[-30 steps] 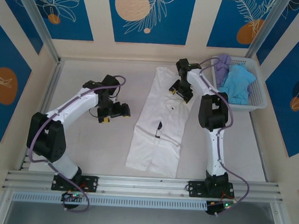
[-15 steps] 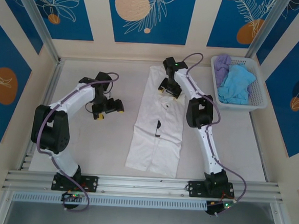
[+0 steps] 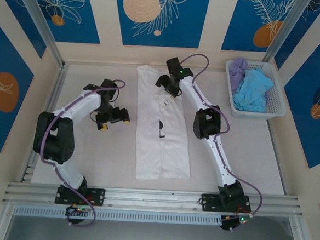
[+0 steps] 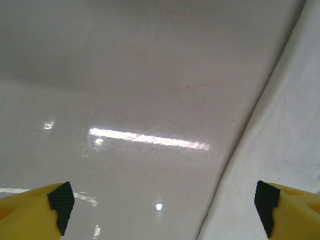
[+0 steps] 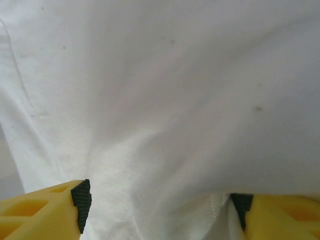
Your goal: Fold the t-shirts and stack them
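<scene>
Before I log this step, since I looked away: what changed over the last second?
The right gripper swept left across the far end of the white t-shirt, and that end slid left with it, so the shirt lies straighter. The left gripper drew slightly left. Both sets of jaws are open. The basket, light blue t-shirt and lavender t-shirt stayed put.

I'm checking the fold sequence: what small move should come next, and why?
Probably slide the left gripper rightward onto the left edge of the white t-shirt: it is open over bare table beside the cloth, while the right gripper, also open, is over the shirt's far end.
</scene>
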Controlling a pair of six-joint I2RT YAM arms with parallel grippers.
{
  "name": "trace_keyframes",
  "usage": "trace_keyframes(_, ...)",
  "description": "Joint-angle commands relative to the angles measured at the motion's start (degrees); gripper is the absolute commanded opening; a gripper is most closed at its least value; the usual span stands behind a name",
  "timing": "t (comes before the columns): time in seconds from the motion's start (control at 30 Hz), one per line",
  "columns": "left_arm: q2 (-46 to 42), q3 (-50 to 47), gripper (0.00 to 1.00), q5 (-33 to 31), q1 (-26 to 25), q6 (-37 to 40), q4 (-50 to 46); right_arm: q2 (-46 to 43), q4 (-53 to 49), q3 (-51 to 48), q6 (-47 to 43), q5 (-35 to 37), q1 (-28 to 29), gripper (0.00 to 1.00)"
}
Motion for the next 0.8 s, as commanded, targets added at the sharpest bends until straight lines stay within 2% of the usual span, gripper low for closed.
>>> trace_keyframes(0.0,1.72,1.53,0.95,-0.10,0.82,0.06,-1.28,3.19,2.35,1.39,2.01,-2.85,-1.88,0.81)
trace_keyframes(0.13,1.64,2.88,0.95,1.85,0.83,0.04,-1.27,-1.52,-0.75,0.08,-0.67,-1.16,-2.18,0.84)
trace_keyframes(0.27,-1.32,0.07,0.96,2.94,0.59,-0.16,0.36,-12.67,-1.22,-10.15,-1.55,0.33,-1.24,0.86)
trace_keyframes(0.5,-5.99,-7.98,0.96,7.80,-1.17,-0.84,4.87,-32.98,-4.70,-27.50,-1.08,7.20,-0.04,0.89)
trace_keyframes(0.57,-5.80,-8.50,0.95,9.78,-2.27,-1.04,5.41,-39.98,-4.38,-37.05,-1.11,7.42,-0.04,0.88)
trace_keyframes(0.67,-5.38,-9.15,0.91,13.74,-4.11,-2.50,6.40,-53.48,0.19,-57.62,-1.43,5.82,-0.57,0.88)
trace_keyframes(0.77,-5.42,-11.30,0.81,17.27,-6.22,-5.10,8.45,-66.07,7.07,-79.97,-0.88,-1.69,-3.36,0.85)
